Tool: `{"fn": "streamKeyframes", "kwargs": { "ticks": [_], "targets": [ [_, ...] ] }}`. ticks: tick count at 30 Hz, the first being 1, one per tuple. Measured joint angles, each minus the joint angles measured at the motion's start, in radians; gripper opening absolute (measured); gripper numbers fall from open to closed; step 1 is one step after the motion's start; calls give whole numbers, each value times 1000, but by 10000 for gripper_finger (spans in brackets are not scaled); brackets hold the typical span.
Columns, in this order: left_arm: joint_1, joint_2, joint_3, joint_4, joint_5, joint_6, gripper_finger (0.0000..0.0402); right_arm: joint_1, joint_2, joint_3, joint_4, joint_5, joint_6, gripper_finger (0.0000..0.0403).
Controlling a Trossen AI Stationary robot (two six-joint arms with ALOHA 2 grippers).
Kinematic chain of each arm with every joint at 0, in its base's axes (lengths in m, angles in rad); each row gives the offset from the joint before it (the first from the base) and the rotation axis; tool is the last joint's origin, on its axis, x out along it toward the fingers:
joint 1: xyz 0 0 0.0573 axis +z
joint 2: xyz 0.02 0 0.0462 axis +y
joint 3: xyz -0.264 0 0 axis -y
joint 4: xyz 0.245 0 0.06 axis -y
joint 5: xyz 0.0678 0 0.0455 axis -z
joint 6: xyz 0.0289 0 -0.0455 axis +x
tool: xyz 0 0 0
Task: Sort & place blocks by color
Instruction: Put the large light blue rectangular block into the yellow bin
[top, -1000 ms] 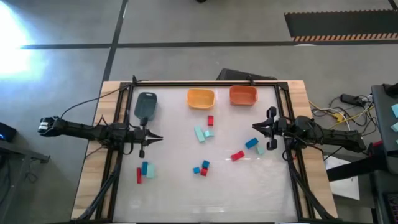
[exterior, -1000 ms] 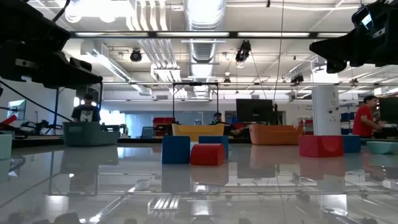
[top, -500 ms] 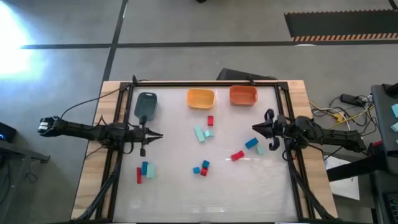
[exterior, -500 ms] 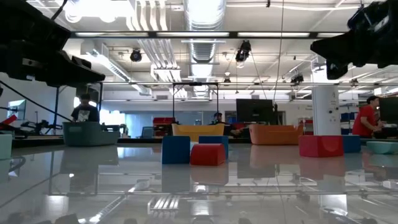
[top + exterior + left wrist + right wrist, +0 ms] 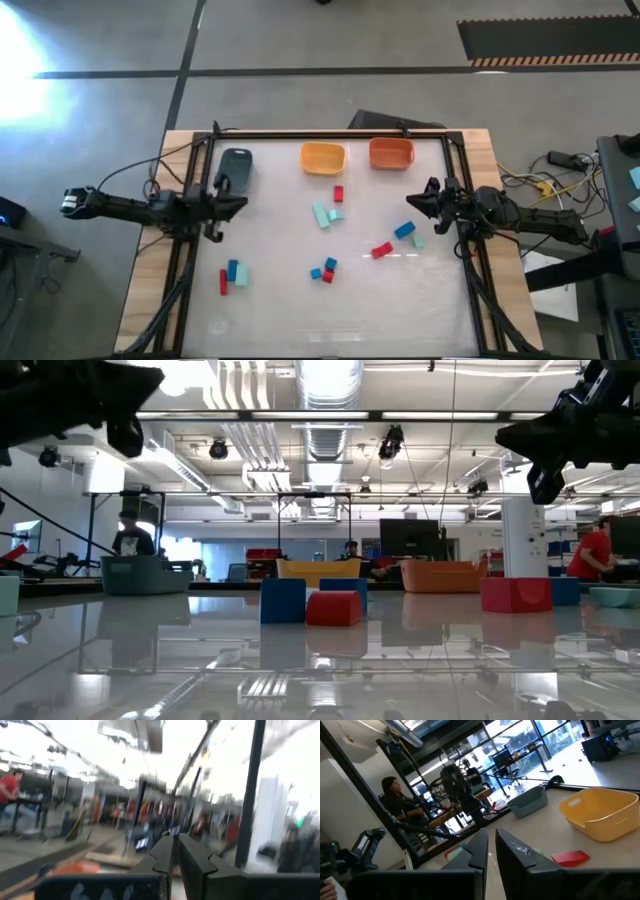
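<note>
Red, blue and teal blocks lie scattered on the table. One group (image 5: pixel 324 271) sits near the middle, and its blue (image 5: pixel 283 600) and red (image 5: pixel 334 608) blocks are closest in the low view. A second group (image 5: pixel 232 276) is at the left, and teal blocks (image 5: pixel 326 214) and a red one (image 5: pixel 338 194) lie farther back. A blue block (image 5: pixel 404 230), a teal block (image 5: pixel 418 240) and a red block (image 5: pixel 381 250) lie by my right gripper (image 5: pixel 410 203), which hovers shut above them. My left gripper (image 5: pixel 240 203) is shut in the air beside the grey bin (image 5: pixel 236 168).
Three bins stand in a row at the far edge: grey, yellow-orange (image 5: pixel 322 158) and orange-red (image 5: pixel 390 153). A dark frame (image 5: pixel 330 133) borders the table. The nearest strip of the tabletop (image 5: pixel 330 320) is bare. People stand in the room beyond.
My left gripper has drawn back toward the table's left edge and the grey bin, has risen and has turned at the wrist. My right gripper has stayed by the right-hand blocks and has rolled about its wrist. No block has moved.
</note>
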Motion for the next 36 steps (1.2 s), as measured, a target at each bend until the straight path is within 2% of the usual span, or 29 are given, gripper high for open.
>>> {"fn": "streamKeyframes", "kwargs": {
  "ticks": [4, 9, 14, 19, 25, 29, 36],
  "targets": [
    [0, 21, 2, 121, -65, -72, 11, 0, 1, 0, 86, -6, -16, 27],
    [0, 93, 63, 142, -188, -89, 11, 0, 5, 0, 259, -2, -164, 27],
    [0, 225, 193, 139, -182, -86, 11, 0, 7, 3, 405, -21, -281, 27],
    [0, 413, 359, 83, -178, -60, 11, 0, 7, 66, 417, -78, -370, 27],
    [13, 624, 608, -215, -176, -59, 11, 0, 28, 123, 413, -125, -444, 27],
    [30, 749, 773, -503, -172, -57, 11, 0, 55, 151, 413, -126, -492, 27],
    [68, 953, 1075, -1108, 47, -9, 11, 0, 97, 186, 412, -126, -540, 27]
  ]
}}
